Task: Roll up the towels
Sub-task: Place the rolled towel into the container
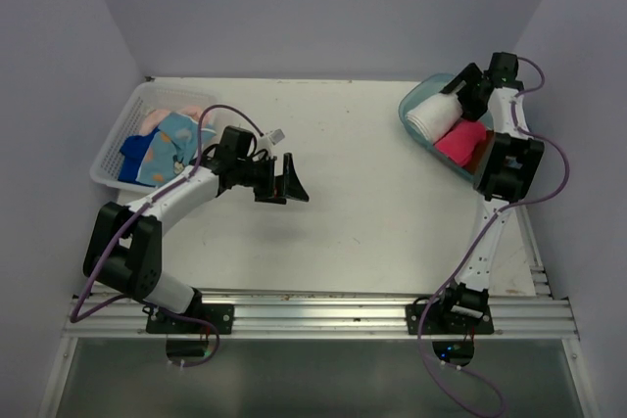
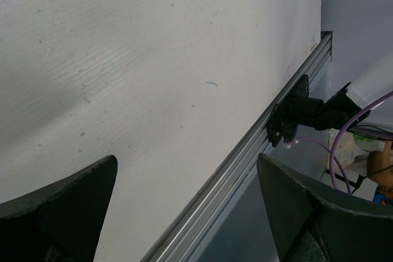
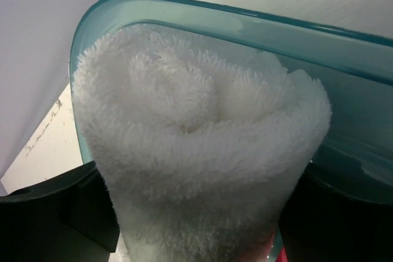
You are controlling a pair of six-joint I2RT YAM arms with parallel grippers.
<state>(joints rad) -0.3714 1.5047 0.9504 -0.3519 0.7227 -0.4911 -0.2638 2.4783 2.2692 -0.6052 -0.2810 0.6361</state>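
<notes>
Left gripper [image 1: 292, 179]: jaws wide, over the table [image 1: 372, 193].
Right gripper [image 1: 458, 95]: a finger on each side of the white towel [image 3: 196, 145]; cannot tell if squeezing.
White towel: rolled, in the teal tub [image 3: 245, 19], beside the pink towel [image 1: 460, 141].

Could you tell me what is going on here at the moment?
The right claw is at the teal tub at the table's far right, with a rolled white towel between its fingers inside the tub. Whether it is clamped on the roll is unclear. A pink towel lies in the tub beside it. The left claw hangs open and empty over the table. Loose towels, blue and peach among them, wait in the white basket on the left.
</notes>
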